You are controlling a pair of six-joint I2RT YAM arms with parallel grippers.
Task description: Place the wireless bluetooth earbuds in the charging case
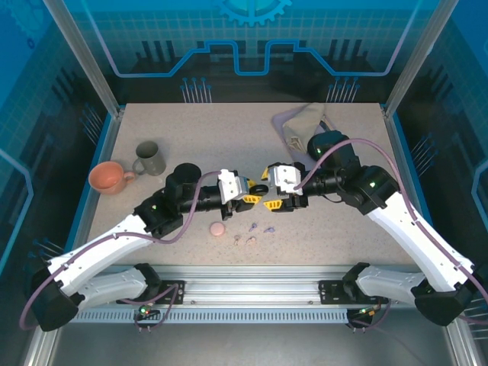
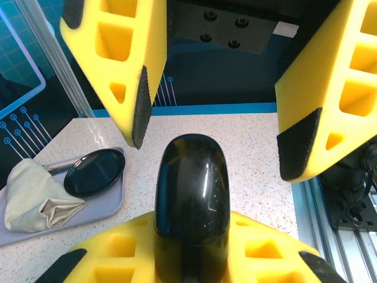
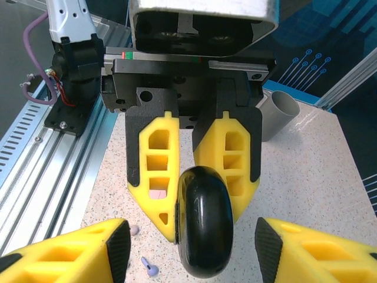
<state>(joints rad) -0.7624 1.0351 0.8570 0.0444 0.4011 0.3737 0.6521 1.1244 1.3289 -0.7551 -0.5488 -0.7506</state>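
Note:
A glossy black charging case (image 2: 191, 188) stands on edge above the table, with my left gripper (image 2: 191, 239) shut on it. From the right wrist, the same case (image 3: 205, 227) hangs between the left arm's yellow fingers (image 3: 156, 177). My right gripper (image 3: 191, 242) is open and straddles the case with a gap on both sides. Both grippers meet at mid-table, left gripper (image 1: 252, 198) facing right gripper (image 1: 273, 195). Small lavender and pale earbuds (image 1: 252, 229) lie loose on the table just in front. One lavender earbud (image 3: 150, 268) shows below the case.
A pink round case (image 1: 217, 229) lies beside the earbuds. A grey tray (image 2: 88, 212) at the back right holds a folded cloth (image 2: 35, 194) and a black round case (image 2: 94, 172). An orange cup (image 1: 108, 177) and a grey mug (image 1: 150, 158) stand at the left.

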